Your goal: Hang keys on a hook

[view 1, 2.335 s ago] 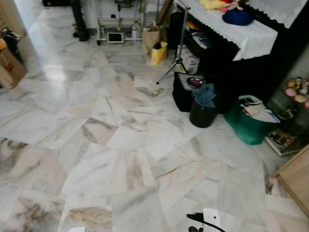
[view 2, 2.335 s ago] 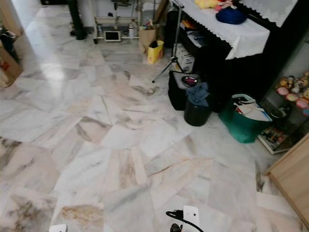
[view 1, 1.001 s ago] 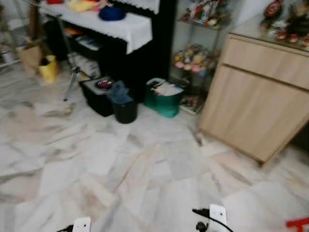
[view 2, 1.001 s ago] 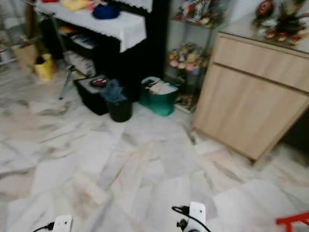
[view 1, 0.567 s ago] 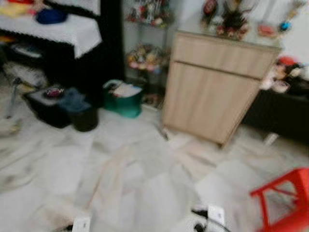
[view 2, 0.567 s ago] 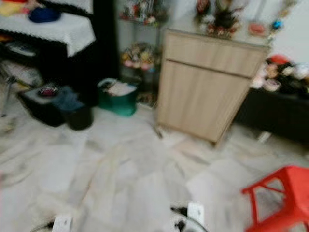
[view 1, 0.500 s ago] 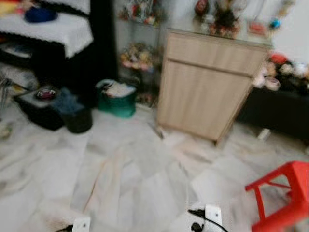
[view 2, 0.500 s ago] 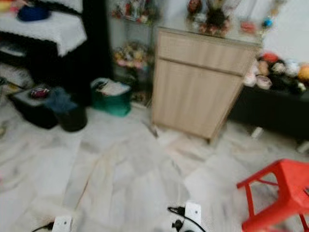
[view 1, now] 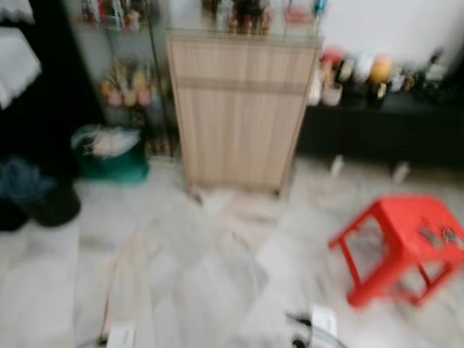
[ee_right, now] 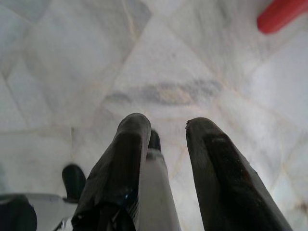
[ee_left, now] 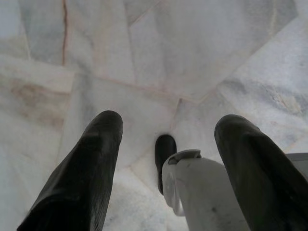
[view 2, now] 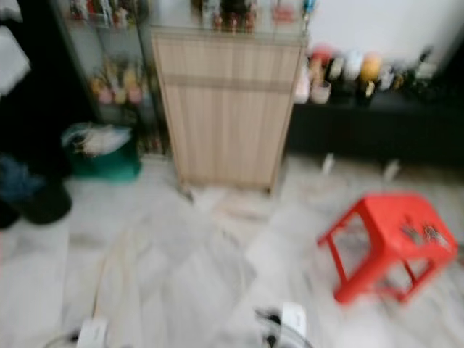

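Note:
A small bunch of keys [view 1: 438, 235] lies on top of a red plastic stool [view 1: 395, 246] on the marble floor, ahead and to my right; the picture is blurred. Both arms hang low over the floor. In the left wrist view my left gripper [ee_left: 168, 120] is open, its fingers [ee_left: 91, 163] wide apart above bare marble. In the right wrist view my right gripper [ee_right: 168, 121] is open with a narrower gap and nothing between the fingers [ee_right: 125, 159]. A red leg of the stool [ee_right: 281, 14] shows at that view's corner.
A light wooden cabinet [view 1: 239, 109] stands straight ahead with ornaments on top. A low black bench [view 1: 377, 130] with toys runs to its right. A green bin [view 1: 112, 156], a black bucket [view 1: 43, 199] and a glass shelf [view 1: 123, 80] of figurines stand to its left.
The whole view has swung to the right as I turn: the cabinet has slid from right to centre, and the red stool with the keys has come fully into view. Both arms still hang.

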`<state>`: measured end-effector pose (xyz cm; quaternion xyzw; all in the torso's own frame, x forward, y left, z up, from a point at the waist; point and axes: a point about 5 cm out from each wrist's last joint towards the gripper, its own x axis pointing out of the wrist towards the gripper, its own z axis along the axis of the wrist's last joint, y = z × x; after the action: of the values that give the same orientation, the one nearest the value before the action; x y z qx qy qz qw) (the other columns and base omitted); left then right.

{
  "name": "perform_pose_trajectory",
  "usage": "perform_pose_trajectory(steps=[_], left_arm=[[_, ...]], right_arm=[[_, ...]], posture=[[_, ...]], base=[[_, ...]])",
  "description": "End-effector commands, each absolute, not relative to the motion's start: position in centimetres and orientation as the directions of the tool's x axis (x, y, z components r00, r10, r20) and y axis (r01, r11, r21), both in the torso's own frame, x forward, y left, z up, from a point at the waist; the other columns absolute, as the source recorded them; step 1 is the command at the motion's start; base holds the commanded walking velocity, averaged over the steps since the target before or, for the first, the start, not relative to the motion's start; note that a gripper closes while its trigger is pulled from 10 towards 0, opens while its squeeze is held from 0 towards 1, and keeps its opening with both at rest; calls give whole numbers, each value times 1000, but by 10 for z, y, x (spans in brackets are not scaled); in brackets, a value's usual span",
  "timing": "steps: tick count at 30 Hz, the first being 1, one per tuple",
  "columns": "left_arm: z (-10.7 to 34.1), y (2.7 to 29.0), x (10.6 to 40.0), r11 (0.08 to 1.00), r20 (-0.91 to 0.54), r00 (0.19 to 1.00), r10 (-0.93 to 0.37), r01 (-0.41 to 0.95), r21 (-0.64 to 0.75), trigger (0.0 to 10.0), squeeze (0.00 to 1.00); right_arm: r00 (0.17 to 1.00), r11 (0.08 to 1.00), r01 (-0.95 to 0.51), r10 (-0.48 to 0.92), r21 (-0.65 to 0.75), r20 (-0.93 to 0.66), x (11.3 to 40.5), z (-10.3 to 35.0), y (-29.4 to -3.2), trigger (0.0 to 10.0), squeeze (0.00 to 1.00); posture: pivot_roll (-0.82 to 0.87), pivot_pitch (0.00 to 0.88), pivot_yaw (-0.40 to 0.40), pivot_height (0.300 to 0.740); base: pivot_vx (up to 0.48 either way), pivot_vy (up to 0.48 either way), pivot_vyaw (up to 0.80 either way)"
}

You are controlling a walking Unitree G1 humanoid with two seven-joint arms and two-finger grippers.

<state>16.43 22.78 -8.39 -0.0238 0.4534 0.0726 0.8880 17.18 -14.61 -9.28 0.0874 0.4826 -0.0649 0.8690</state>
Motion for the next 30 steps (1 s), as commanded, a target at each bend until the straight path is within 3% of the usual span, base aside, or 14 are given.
perform_pose_trajectory(steps=[1, 20, 26, 30], left_arm=[[-87, 229, 156, 988, -821, 560, 109, -151, 27, 10000, 0], [-86, 226, 160, 991, -815, 571, 100, -129, 31, 10000, 0], [-85, 224, 163, 992, -812, 576, 93, -122, 28, 10000, 0], [-84, 223, 166, 993, -809, 581, 90, -119, 25, 10000, 0]], right_arm=[[542, 973, 204, -22, 106, -840, 177, -91, -140, 10000, 0], [541, 967, 239, -54, 92, -839, 175, -91, -139, 10000, 0], [538, 966, 241, -56, 90, -841, 175, -91, -139, 10000, 0], [548, 968, 237, -62, 84, -834, 176, -90, -140, 10000, 0]], posture=[[78, 0, -36, 740], [74, 0, -24, 740], [73, 0, -25, 740], [74, 0, -29, 740]], base=[[0, 0, 0], [0, -407, 0], [0, -424, -721], [0, -425, 0]])
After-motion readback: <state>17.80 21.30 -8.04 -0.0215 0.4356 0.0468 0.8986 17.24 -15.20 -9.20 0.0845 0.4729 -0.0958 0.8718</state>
